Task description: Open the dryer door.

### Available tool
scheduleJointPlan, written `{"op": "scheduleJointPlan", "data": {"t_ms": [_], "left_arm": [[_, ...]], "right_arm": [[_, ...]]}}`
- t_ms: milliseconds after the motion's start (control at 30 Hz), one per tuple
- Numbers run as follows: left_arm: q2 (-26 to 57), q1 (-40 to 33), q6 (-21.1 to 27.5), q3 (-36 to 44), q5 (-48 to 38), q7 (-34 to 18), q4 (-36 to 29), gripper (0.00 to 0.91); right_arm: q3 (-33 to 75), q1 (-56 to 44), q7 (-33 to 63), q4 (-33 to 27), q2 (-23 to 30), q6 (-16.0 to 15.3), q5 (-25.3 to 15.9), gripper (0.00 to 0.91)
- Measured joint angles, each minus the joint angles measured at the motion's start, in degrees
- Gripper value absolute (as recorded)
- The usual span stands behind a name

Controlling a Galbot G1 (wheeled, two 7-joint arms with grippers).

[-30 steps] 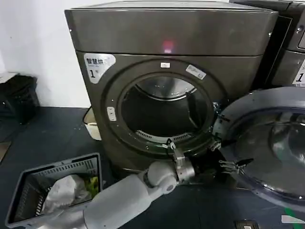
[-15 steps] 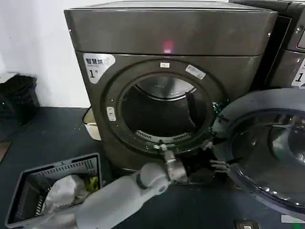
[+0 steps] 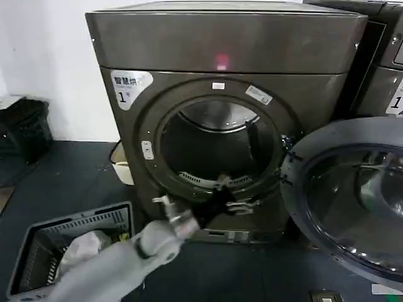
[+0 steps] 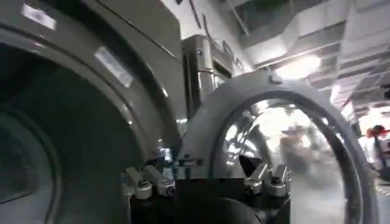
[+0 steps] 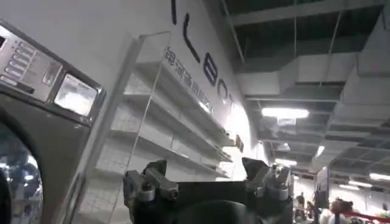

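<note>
Now round chrome-ringed dryer door (image 3: 345, 195) swung open, left hand (image 3: 234, 194) unclenched, empty.

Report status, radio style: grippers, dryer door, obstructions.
Left gripper open, empty, at the drum opening's lower rim. Right gripper open, empty, raised clear. Dryer door swung wide right, off the dryer. Laundry basket on the floor at left, clear of the door.

Dim scene, motion-blurred left arm (image 3: 119, 264), ceiling-light glare on dryer door (image 4: 292, 131).
</note>
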Motion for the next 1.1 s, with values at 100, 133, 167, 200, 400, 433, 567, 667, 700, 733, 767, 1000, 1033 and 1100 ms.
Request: {"op": "scheduleJointPlan", "data": {"t_ms": [100, 133, 167, 200, 400, 433, 567, 667, 700, 733, 767, 1000, 1033, 1100], "left_arm": [[5.28, 2.04, 0.64, -1.87, -0.58, -0.24, -2.78, 0.907], [7.33, 2.94, 1.13, -2.52, -1.02, -0.23, -3.76, 0.907], [9.18, 3.74, 1.39, -3.16, -1.14, -0.13, -4.62, 0.907], [11.07, 4.67, 1.56, -3.95, -1.3, 0.2, -5.63, 0.907], [22.44, 11.79, 3.86, -10.38, -2.72, 2.35, -10.75, 0.907], [24.27, 13.0, 4.76, -11.56, -2.57, 2.34, -11.26, 0.907], [31.23, 16.7, 7.95, -15.41, -3.16, 2.31, -12.31, 0.907], [36.4, 17.79, 11.86, -16.93, -3.47, 3.22, -12.1, 0.907], [37.96, 17.96, 13.06, -17.15, -3.58, 3.69, -11.82, 0.907], [39.43, 18.19, 13.94, -17.28, -3.76, 4.14, -11.54, 0.907], [41.03, 18.41, 14.63, -17.43, -3.33, 4.83, -11.12, 0.907], [49.1, 19.17, 21.48, -18.18, -0.44, 8.72, -7.53, 0.907], [50.15, 19.31, 23.23, -18.49, -0.28, 9.1, -7.33, 0.907], [51.98, 19.68, 25.2, -18.96, 0.91, 10.74, -6.72, 0.907]], "right_arm": [[0.31, 0.42, 0.13, -0.17, -0.4, 0.48, -1.46, 0.907], [0.33, 0.62, 0.15, -0.27, -0.51, 0.86, -2.18, 0.907], [0.38, 0.77, 0.22, -0.3, -0.61, 1.02, -2.63, 0.907], [0.46, 0.98, 0.39, -0.26, -0.71, 1.03, -3.0, 0.907], [0.61, 2.02, 2.33, 0.68, -1.69, 0.07, -3.93, 0.907], [0.74, 2.14, 2.7, 0.91, -1.83, -0.12, -3.93, 0.907], [0.84, 2.91, 4.72, 1.5, -2.14, -0.94, -4.07, 0.907], [0.46, 3.79, 5.7, 1.41, -2.3, -1.0, -5.17, 0.907], [0.44, 3.95, 5.99, 1.42, -2.3, -1.0, -5.33, 0.907], [0.45, 4.18, 6.44, 1.49, -2.3, -0.95, -5.36, 0.907], [0.55, 4.32, 6.77, 1.61, -2.33, -0.87, -5.36, 0.907], [0.99, 4.99, 7.66, 0.88, -3.09, -0.29, -5.23, 0.907], [0.98, 5.11, 7.83, 0.65, -3.2, -0.29, -5.21, 0.907], [0.99, 5.21, 7.89, 0.37, -3.33, -0.29, -5.19, 0.907]]}}
